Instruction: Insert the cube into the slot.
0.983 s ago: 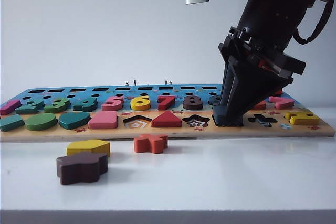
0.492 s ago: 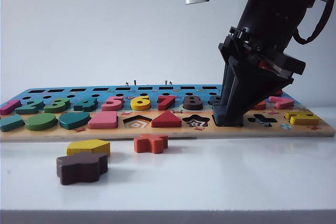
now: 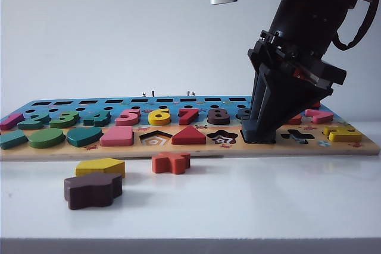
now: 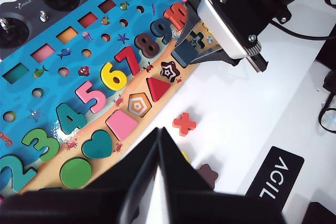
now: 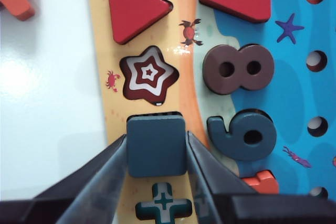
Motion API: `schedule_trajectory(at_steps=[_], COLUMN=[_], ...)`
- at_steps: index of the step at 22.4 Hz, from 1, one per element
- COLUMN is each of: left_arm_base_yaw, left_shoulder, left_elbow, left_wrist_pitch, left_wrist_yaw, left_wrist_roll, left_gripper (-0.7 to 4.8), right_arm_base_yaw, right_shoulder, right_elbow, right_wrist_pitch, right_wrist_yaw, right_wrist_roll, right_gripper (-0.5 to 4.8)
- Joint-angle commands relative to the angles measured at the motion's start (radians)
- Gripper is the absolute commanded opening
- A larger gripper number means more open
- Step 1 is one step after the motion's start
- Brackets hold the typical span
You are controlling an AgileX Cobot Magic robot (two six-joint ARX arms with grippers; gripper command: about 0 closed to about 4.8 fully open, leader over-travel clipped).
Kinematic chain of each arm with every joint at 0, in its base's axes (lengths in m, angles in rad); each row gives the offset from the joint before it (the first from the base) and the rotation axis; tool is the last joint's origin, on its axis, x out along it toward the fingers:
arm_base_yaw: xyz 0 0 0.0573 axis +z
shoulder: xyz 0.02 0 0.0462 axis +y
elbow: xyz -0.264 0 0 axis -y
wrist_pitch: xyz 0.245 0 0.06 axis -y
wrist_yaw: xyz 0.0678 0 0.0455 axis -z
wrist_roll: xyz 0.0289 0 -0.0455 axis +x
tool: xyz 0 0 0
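The cube (image 5: 156, 145), a flat dark navy square with rounded corners, sits in the slot (image 5: 155, 114), where only a thin strip of checkered floor shows along one edge. My right gripper (image 5: 156, 137) points down onto the board, its two fingers pressed against the cube's opposite sides. In the exterior view the right gripper (image 3: 259, 130) stands on the board's front row between the star and cross recesses. The left wrist view shows the cube (image 4: 185, 53) under that arm. My left gripper (image 4: 159, 132) hovers above the table near the board's front edge, shut and empty.
The puzzle board (image 3: 190, 148) lies across the table with numbers and shapes seated in it. Star recess (image 5: 149, 74) and cross recess (image 5: 164, 203) flank the cube. Loose in front lie a yellow pentagon (image 3: 100, 166), an orange cross (image 3: 171, 162) and a brown wavy piece (image 3: 92, 190). A remote controller (image 4: 31, 9) lies behind the board.
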Motion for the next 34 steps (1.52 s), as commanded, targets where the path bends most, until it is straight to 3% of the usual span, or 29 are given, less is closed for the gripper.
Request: schedule_trajectory(at_steps=[1,14,17,24,31,34], left_arm_base_yaw=[-0.001,-0.001,-0.001,-0.001,-0.001,-0.001], left_shoulder=[0.001,0.001,0.001,0.001,0.001,0.001], left_elbow=[0.003,0.003,0.003,0.003,0.003,0.003], left_wrist_pitch=[0.014,0.021,0.021,0.020,0.020,0.020], left_wrist_yaw=[0.008,0.008,0.008,0.008,0.008,0.008], left_wrist_roll=[0.004,0.004,0.004,0.004,0.004,0.004], left_gripper=[0.17,0.17,0.17,0.17,0.17,0.17], right_arm_base_yaw=[0.001,0.002,0.002,0.002,0.002,0.002], right_shoulder=[-0.003,-0.003,-0.003,-0.005,-0.084,-0.139], right_elbow=[0.000,0.000,-0.001,0.000,0.006,0.006], right_wrist_pitch=[0.011,0.011,0.010,0.011,0.030,0.056], right_wrist_yaw=[-0.008,-0.015,-0.014,-0.014,-0.019,-0.024], right_wrist_roll=[0.006,0.011,0.011,0.012,0.121,0.238], right_gripper=[1.98,2.00,2.50,2.58,2.58,2.57])
